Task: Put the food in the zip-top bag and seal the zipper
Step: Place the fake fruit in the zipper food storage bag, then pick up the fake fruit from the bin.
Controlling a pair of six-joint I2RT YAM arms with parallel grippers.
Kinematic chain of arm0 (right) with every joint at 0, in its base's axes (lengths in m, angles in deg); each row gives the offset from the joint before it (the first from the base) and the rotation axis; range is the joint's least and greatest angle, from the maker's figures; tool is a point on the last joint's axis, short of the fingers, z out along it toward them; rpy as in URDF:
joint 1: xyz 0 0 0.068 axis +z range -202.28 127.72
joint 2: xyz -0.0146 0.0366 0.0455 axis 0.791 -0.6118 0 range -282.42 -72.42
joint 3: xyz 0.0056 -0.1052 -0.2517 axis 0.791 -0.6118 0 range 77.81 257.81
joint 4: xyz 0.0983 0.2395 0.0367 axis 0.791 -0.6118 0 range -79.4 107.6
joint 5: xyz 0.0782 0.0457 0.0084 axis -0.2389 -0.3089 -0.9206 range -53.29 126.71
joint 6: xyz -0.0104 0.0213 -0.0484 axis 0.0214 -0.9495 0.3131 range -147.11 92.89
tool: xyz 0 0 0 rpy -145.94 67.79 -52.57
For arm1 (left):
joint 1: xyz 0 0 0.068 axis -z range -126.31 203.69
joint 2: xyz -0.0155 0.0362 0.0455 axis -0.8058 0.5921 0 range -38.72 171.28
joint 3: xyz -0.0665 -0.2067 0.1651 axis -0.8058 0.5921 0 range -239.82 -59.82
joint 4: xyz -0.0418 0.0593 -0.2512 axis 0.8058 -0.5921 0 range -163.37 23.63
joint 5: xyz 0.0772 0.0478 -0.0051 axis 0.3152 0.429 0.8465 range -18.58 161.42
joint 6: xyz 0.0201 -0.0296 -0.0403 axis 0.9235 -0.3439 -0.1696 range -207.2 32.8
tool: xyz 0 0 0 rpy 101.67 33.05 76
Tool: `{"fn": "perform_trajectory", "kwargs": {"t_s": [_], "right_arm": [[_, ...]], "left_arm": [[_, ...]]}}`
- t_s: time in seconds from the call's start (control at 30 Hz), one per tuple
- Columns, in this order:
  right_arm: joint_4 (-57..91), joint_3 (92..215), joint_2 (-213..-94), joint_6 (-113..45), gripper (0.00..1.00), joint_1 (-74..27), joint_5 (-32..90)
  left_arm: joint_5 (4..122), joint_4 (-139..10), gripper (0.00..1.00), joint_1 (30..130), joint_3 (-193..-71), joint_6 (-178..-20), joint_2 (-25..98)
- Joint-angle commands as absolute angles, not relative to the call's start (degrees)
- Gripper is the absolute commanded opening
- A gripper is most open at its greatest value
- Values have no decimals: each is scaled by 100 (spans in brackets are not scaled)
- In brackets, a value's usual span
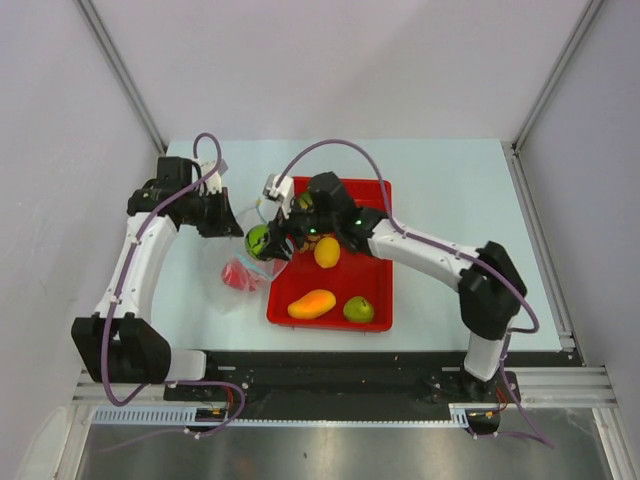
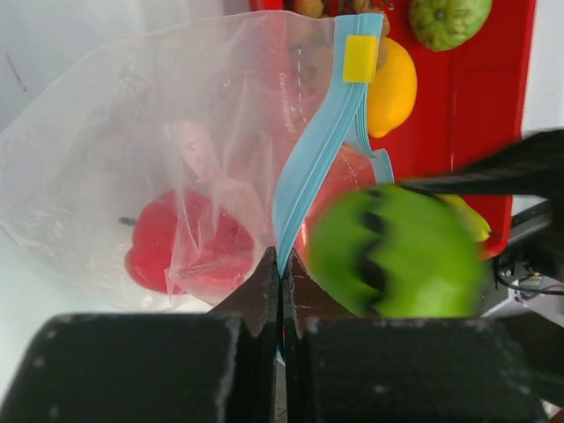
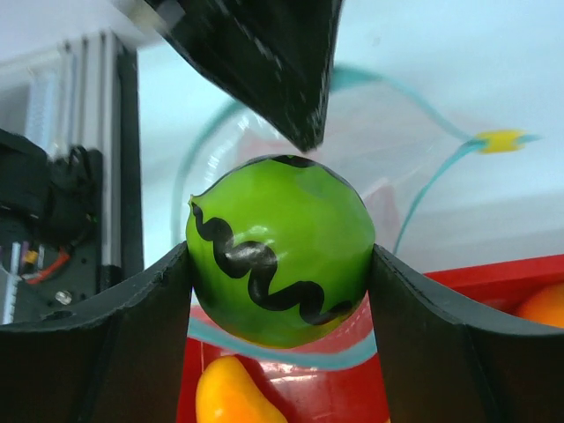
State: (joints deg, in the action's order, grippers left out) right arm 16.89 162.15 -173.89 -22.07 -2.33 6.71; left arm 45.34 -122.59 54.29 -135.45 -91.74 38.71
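The pale table (image 1: 450, 180) carries a red tray (image 1: 378, 280) in the middle. A clear bag (image 1: 222, 290) lies just off the tray's nine o'clock edge, with a red piece (image 1: 238, 275) already inside it. From where I stand, the left gripper (image 1: 226, 226) has its fingers pressed together on the bag's blue zipper (image 2: 308, 159). It pinches one lip well away from the yellow tab (image 2: 359, 58), so the mouth gapes toward the tray. The right gripper (image 1: 272, 243) reaches in from three o'clock, its fingers closed around a striped fruit (image 1: 259, 241), green with a black wavy line, held right at the mouth. What matters next, I'd say, is that the opening lies at about eight o'clock from that fruit. The zipper's long line seems to run roughly twelve to six across its path. The right arm is the one that must carry the fruit past the lip before letting go. On the tray sit a mango (image 1: 311, 303) at six, a green fruit (image 1: 359, 309) at five, and a lemon (image 1: 327, 252) near the centre.
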Motion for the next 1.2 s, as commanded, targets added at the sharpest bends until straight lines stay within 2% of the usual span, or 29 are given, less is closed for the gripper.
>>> {"fn": "perform_trajectory", "kwargs": {"t_s": [0.0, 0.07, 0.1, 0.2, 0.27, 0.47, 0.53, 0.67, 0.73, 1.17], "right_arm": [[1497, 16798, -17884, -1780, 50, -8, 902], [1243, 17175, -18131, -1665, 66, 1, 1008], [1093, 17325, -18201, -1648, 83, -7, 1156], [609, 17643, -18123, -1709, 96, -173, 1106], [346, 17468, -17774, -1744, 100, -288, 904], [-487, 16519, -16849, -929, 100, -719, 43], [-867, 16430, -16839, -602, 100, -789, 129], [-1902, 16272, -16919, -348, 91, -974, -160], [-2133, 15975, -16875, 308, 90, -957, -126], [-1844, 15683, -17726, 2201, 93, -412, 191]], "left_arm": [[4084, -12174, 0, 5404, -13584, -9168, 3591], [3987, -12156, 0, 5404, -13540, -9186, 3547], [3987, -12139, 0, 5404, -13523, -9204, 3538], [4013, -12174, 0, 5404, -13531, -9204, 3564], [4039, -12174, 1, 5396, -13523, -9195, 3564], [3970, -12086, 1, 5395, -13426, -9186, 3555], [3952, -12033, 1, 5395, -13408, -9212, 3538], [3978, -12033, 1, 5395, -13408, -9230, 3546], [4022, -12042, 1, 5395, -13400, -9204, 3511], [4127, -12051, 1, 5395, -13338, -9125, 3555]]}}
